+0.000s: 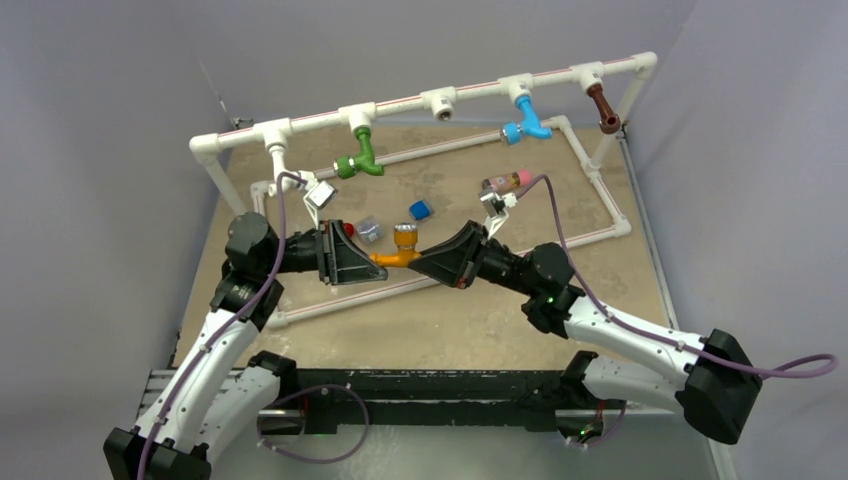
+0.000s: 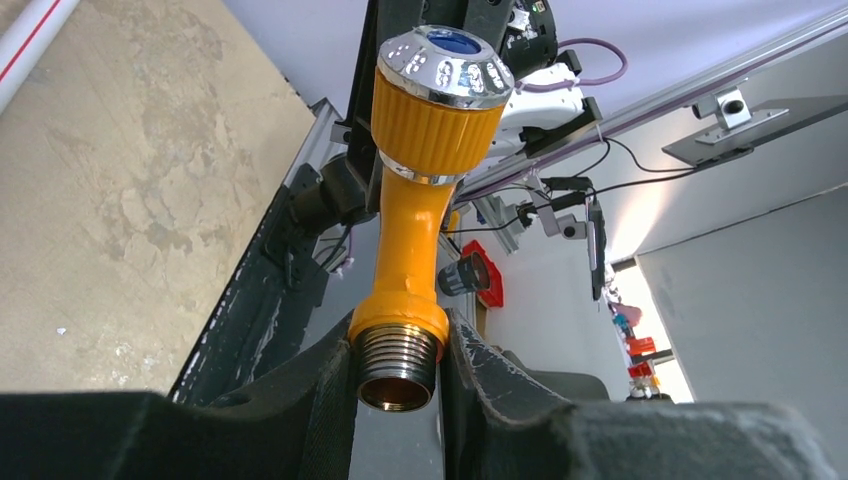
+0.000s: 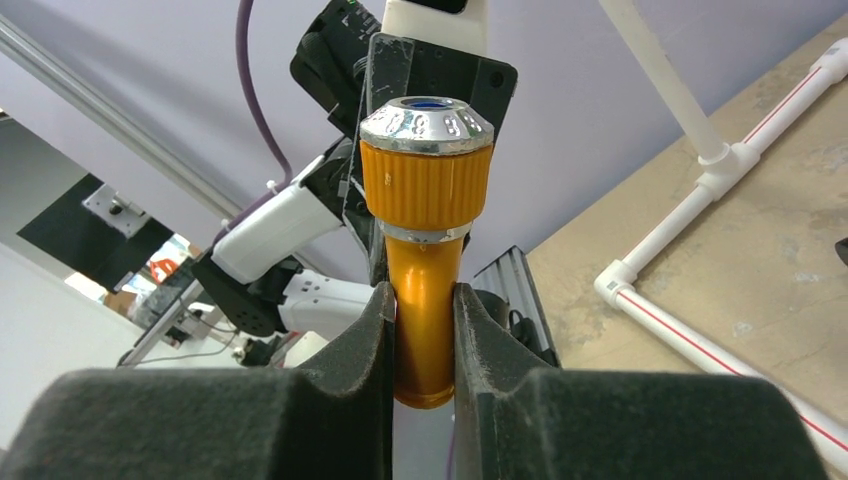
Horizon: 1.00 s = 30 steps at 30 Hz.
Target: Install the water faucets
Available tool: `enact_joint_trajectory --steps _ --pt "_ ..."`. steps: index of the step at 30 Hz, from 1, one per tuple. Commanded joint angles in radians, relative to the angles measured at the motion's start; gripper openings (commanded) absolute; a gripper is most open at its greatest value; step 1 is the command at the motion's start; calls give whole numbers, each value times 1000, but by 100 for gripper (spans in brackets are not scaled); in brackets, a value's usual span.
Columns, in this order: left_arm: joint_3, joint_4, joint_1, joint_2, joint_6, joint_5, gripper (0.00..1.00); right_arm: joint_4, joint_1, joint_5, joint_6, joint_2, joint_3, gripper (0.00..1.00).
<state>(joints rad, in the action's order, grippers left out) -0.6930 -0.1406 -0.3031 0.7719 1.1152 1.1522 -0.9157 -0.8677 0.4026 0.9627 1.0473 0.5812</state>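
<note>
While both arms reach in from opposite sides at the middle of the table (image 1: 450, 320), five faucets can be counted in the top view, one of each colour. The orange faucet (image 1: 403, 250) is the only one off the frame: it is held above the board between the two grippers, its ridged collar and chrome cap pointing up. The left gripper (image 1: 373, 259) is opening around its lower end; in the left wrist view the left gripper (image 2: 398, 352) has its two fingers on either side of the orange base just above the metal thread of the orange faucet (image 2: 412, 250). The right gripper (image 1: 422, 262) grips the other side; in the right wrist view the right gripper (image 3: 424, 335) is clamped on the smooth body of the orange faucet (image 3: 425, 185), below the collar. The other four hang from the white pipe rail (image 1: 320, 112) at the back: the white faucet furthest left, the green faucet (image 1: 358, 160) to the left, the blue faucet (image 1: 525, 125) right of centre, the brown faucet (image 1: 603, 108) furthest right. One tee (image 1: 440, 101) between green and blue shows a bare socket. On the board lie one pink-and-brown cylinder (image 1: 505, 182), one blue block (image 1: 420, 209) and one grey piece (image 1: 368, 229).
</note>
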Motion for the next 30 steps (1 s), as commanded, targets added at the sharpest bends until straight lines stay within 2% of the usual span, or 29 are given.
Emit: enact_joint_trajectory --steps 1,6,10,15,20,24,30 --pt "-10 9 -3 -4 -12 4 36 -7 -17 -56 -73 -28 46 0" --pt "-71 79 -2 0 -63 -11 61 74 -17 -101 -137 -83 63 0" --pt "-157 180 -2 22 -142 -31 68 185 -17 -160 -218 -153 93 0" --pt "-285 323 -3 57 -265 -97 71 346 -17 -210 -330 -247 135 0" --pt "-411 363 -2 114 -339 -118 72 492 -17 -388 -495 -336 207 0" --pt "-588 398 -2 204 -415 -141 71 535 -17 -473 -618 -365 258 0" --pt "-854 473 -2 352 -558 -316 68 536 -17 -632 -775 -383 268 0"
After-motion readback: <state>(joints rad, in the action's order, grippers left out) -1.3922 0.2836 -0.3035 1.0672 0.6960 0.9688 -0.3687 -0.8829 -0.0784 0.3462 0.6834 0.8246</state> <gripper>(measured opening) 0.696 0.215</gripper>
